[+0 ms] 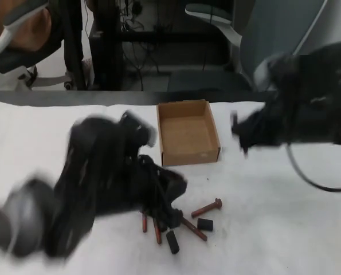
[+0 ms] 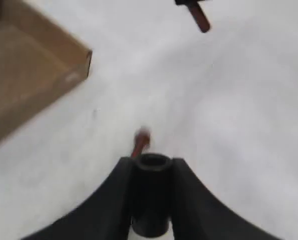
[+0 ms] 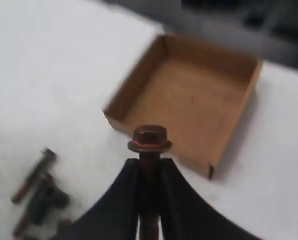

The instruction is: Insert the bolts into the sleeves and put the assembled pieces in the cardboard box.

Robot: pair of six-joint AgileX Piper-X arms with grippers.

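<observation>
My left gripper (image 2: 151,165) is shut on an upright black sleeve (image 2: 150,195), low over the white cloth. In the high view this gripper (image 1: 169,213) hangs over a cluster of loose pieces. There lie several copper bolts (image 1: 207,208), a black sleeve (image 1: 204,224) and another sleeve (image 1: 172,242). My right gripper (image 3: 149,165) is shut on a copper bolt (image 3: 149,144), head outward, near the open cardboard box (image 3: 138,90). In the high view the right gripper (image 1: 239,130) floats just right of the box (image 1: 190,156).
More bolts (image 1: 157,232) lie beside the left gripper, and one bolt (image 2: 140,141) lies just past the held sleeve. A corner of the box (image 2: 63,75) shows in the left wrist view. A cable loop (image 1: 313,177) hangs under the right arm. Office chairs stand beyond the bench.
</observation>
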